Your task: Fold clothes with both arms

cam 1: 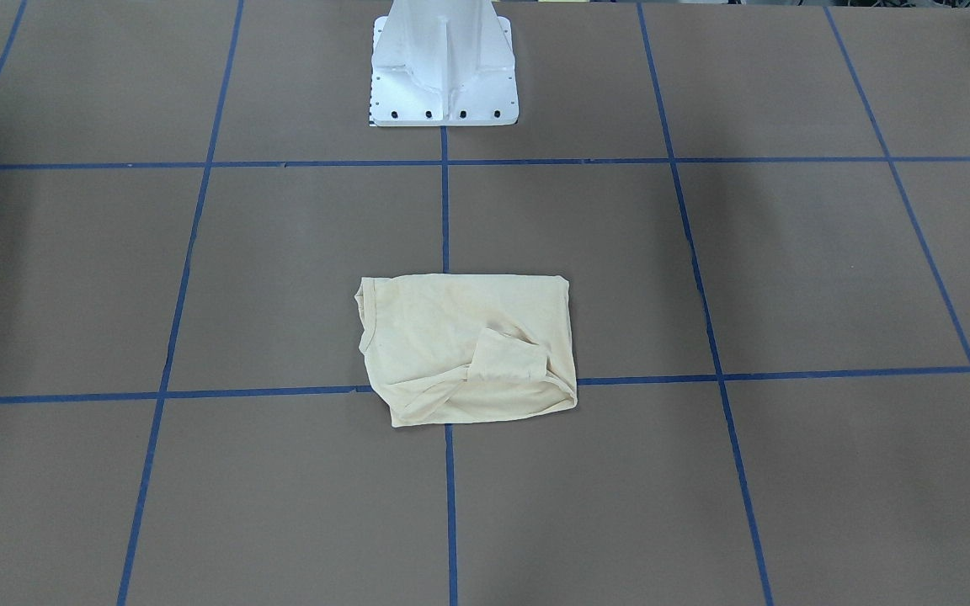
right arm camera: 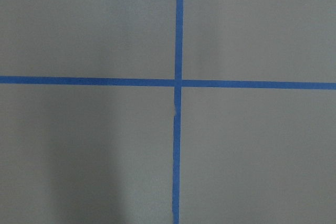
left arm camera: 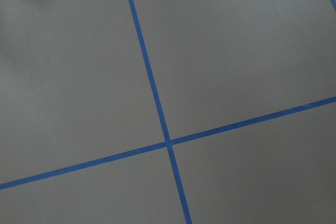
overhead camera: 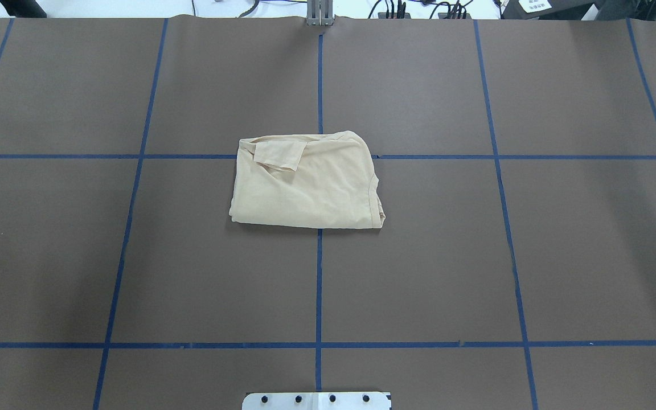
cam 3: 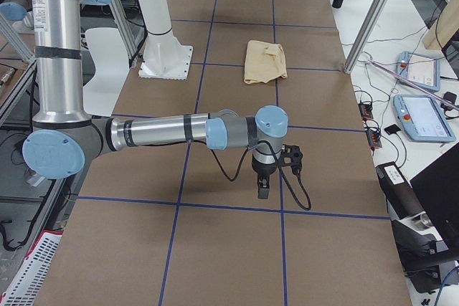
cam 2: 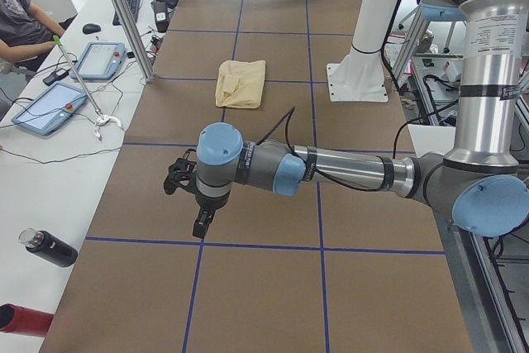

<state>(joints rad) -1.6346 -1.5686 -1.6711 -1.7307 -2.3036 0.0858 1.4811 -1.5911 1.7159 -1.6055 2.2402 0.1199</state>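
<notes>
- Lying folded on the brown, blue-taped surface point(overhead camera: 134, 256), the pale cream-yellow thin-fabric T-shirt point(overhead camera: 305, 185) sits well apart from both grippers.
- The black left gripper point(cam 2: 201, 225) and black right gripper point(cam 3: 263, 190) point down; whether they are open or closed cannot be told.

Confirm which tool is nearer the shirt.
Right, marginally. The left tool and right tool hang far off toward opposite ends, roughly mirrored, but the right one hangs lower.

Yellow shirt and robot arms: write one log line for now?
pale cream-yellow thin shirt: folded, flat on brown blue-taped table | black left gripper: off shirt, state unclear | black right gripper: same
</notes>
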